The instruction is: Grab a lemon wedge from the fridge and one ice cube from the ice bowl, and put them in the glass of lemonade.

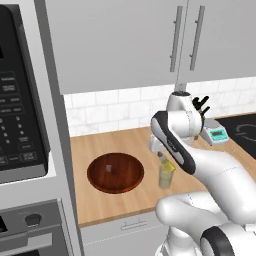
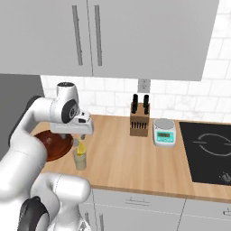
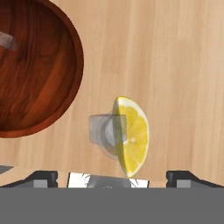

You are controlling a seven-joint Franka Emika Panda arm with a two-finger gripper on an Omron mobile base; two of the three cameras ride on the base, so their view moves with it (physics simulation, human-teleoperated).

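Fingers: the fingers stand wide apart at the bottom of the hand view, holding nothing, hanging right above the glass of lemonade.
Lemon wedge: the lemon wedge sits at the centre of the hand view, over the glass mouth, between the open tips and free of them. Whether it has settled into the drink I cannot tell.
Long axis: it runs top to bottom of the hand view, curved rind toward the right, cut face toward the left.
Ice: a pale cube lies beside it in the glass.
Ice bowl: the ice bowl fills the upper left, near the glass.
Counter: the counter carries both.
Doing it well: lift straight up so the tips clear the rim.
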